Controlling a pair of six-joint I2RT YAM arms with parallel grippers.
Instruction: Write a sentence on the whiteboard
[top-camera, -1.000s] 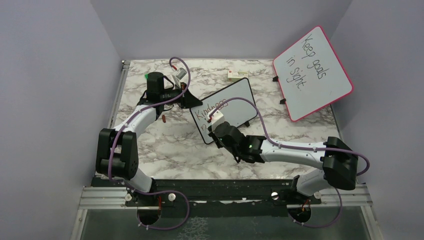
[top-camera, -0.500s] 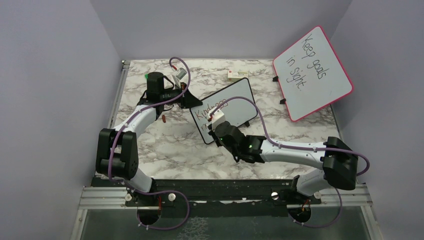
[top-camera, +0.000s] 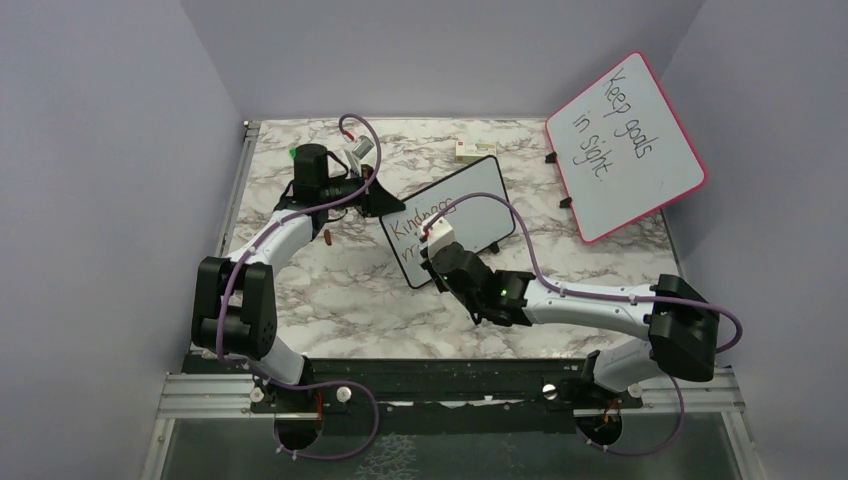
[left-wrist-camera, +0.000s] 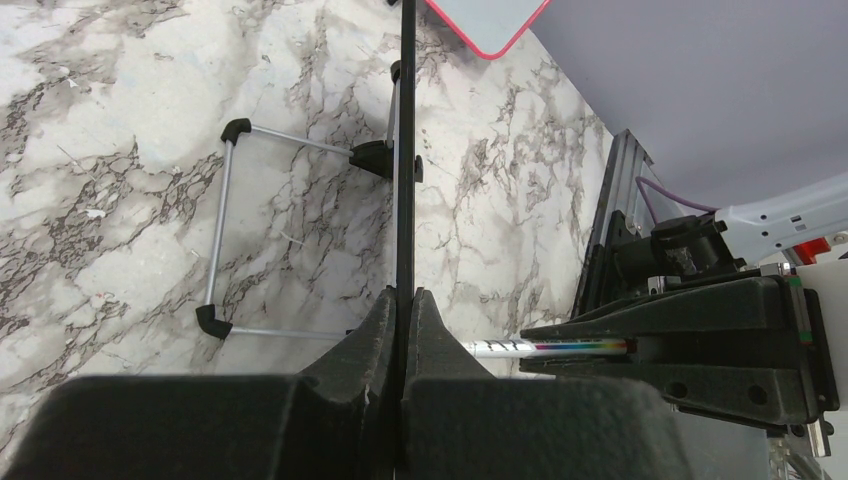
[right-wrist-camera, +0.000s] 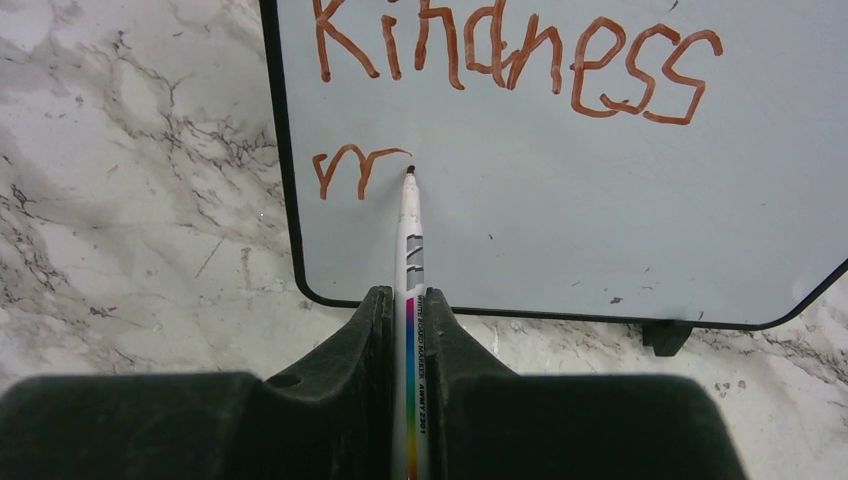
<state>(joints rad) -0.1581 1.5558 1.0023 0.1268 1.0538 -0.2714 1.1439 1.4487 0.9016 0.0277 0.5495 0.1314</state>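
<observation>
Marker tip on whiteboard, second line barely begun.
Right gripper (right-wrist-camera: 410, 300) was clamped on the marker (right-wrist-camera: 411, 240), tip touching the whiteboard (right-wrist-camera: 560, 200) mid-table, where the sentence (right-wrist-camera: 510, 55) read "Kindness" plus "m"; left gripper (left-wrist-camera: 403, 300) was pinched on its left edge; pink-framed board (top-camera: 640, 150) stood far right.

You see a red-brown sentence (right-wrist-camera: 500, 55) on the white, black-framed whiteboard (right-wrist-camera: 560, 220), a rainbow-striped white marker (right-wrist-camera: 410, 250), and a grey-veined white marble table (right-wrist-camera: 130, 200).

plain lilac walls (top-camera: 100, 150) on three sides, white-grey marbled tabletop (top-camera: 350, 300), aluminium rail (top-camera: 200, 395) at near edge, even light
</observation>
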